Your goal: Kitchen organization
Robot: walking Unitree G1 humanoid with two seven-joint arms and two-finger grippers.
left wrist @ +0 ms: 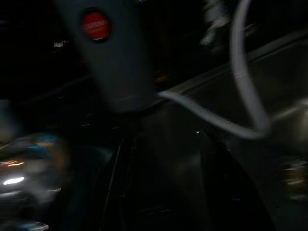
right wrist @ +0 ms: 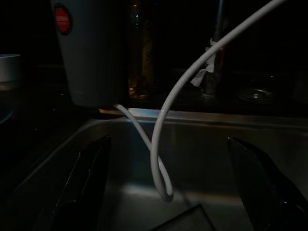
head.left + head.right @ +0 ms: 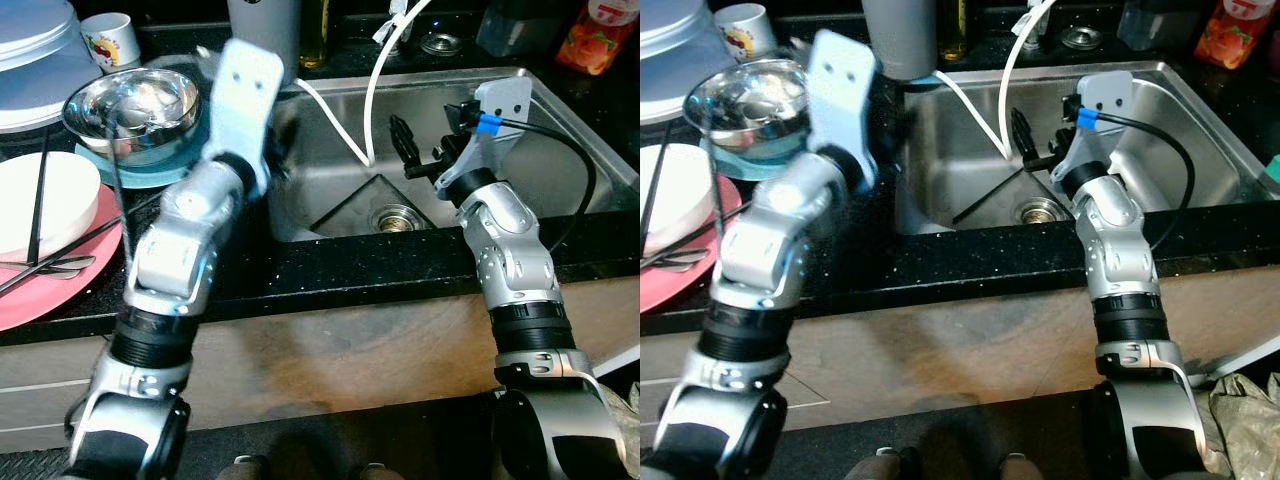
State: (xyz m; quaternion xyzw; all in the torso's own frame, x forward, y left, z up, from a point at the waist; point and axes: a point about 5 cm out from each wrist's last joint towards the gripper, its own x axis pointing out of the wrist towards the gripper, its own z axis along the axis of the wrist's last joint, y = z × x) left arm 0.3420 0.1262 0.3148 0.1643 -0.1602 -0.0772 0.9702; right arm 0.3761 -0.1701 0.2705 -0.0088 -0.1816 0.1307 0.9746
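My right gripper (image 3: 404,146) hangs open over the steel sink (image 3: 560,130), with nothing between its two fingers (image 2: 82,187). A white hose (image 3: 375,90) loops down into the sink just ahead of it. My left arm is raised over the sink's left rim, and its white wrist plate (image 3: 245,90) hides the fingers. A grey jug with a red badge (image 2: 91,53) stands behind the sink, straight in front of the left wrist camera. Left of that arm, a steel bowl (image 3: 130,105) sits on a teal plate (image 3: 150,175).
A white bowl (image 3: 50,200) with black chopsticks (image 3: 38,200) across it rests on a pink plate (image 3: 70,280) at the left. Grey lids (image 3: 35,40), a mug (image 3: 110,40), an oil bottle (image 3: 315,35) and an orange bottle (image 3: 595,35) line the back. The drain (image 3: 398,217) is in the sink floor.
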